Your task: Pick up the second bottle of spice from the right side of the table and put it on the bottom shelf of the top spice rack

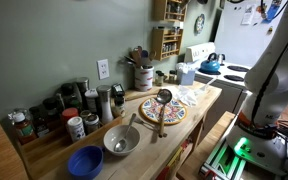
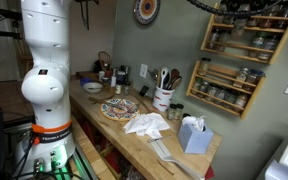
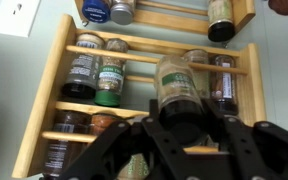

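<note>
Glass spice bottle with a greenish label is clamped between the dark fingers of the tool, which holds it by its dark end. It is up at the wall, well clear of the wooden surface. Just beyond the tool, the wooden rack of dark jars fills the wrist view. That one is the top spice rack, and its bottom shelf is close to the tool.

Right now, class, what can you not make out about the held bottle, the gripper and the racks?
1. Wrist view: spice bottle label, blurred, too close to the camera.
2. Wrist view: wooden rack upper shelf, partly hidden behind the gripper.
3. In an exterior view: rack jars labels, too small to read.
</note>
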Motion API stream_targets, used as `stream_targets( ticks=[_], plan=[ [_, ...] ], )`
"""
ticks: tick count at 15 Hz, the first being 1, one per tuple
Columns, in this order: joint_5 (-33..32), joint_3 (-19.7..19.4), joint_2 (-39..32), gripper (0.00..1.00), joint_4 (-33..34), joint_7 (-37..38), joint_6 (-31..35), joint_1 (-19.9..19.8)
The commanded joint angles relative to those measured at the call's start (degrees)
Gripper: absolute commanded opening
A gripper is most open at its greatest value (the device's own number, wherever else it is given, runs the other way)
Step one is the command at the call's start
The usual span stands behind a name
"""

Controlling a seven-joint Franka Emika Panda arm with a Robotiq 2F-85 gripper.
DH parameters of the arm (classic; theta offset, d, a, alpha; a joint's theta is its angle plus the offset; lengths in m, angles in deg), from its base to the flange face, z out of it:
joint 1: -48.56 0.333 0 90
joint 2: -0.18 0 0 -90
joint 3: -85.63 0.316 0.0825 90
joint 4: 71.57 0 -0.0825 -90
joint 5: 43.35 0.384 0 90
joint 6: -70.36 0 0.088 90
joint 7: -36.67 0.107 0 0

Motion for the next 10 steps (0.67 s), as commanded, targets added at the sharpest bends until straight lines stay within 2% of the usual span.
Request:
stream_targets(
  ticks=[1, 6, 7, 10],
  plan=[
    [2.8, 0.5, -4.9, 0.21, 6.0, 1.5, 0.1, -1.1],
    [3.9, 2.1, -9.6, 0.21, 10.9, 3.6, 0.3, -3.1],
    [4.1, 0.9, -10.2, 0.21, 11.3, 3.8, 0.6, -1.9],
    [4.3, 1.0, -12.3, 0.21, 13.3, 4.6, 0.8, -2.1]
  ],
)
